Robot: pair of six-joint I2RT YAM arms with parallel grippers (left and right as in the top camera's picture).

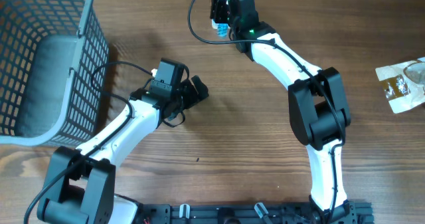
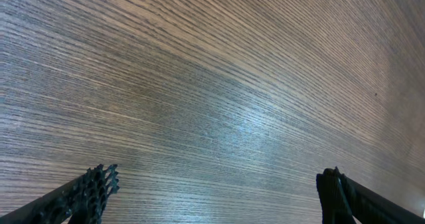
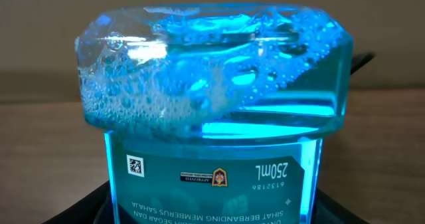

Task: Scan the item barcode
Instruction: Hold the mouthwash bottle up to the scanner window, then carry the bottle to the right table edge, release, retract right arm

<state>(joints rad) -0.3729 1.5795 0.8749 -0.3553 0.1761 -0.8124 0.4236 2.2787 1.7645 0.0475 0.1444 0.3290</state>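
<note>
Blue bottle (image 3: 212, 117), base pointing outward, lies lengthwise in right tool (image 1: 222, 11).

A grey mesh basket (image 1: 93, 51) stands at the far left of the wooden counter (image 1: 232, 117). Well apart from it, at the right edge, lies a clear crumpled packet (image 1: 404, 84) with brown contents.

Clear bottle (image 3: 212, 137), bubbly blue liquid, inverted, gripped in right hand (image 1: 219, 12).
</note>
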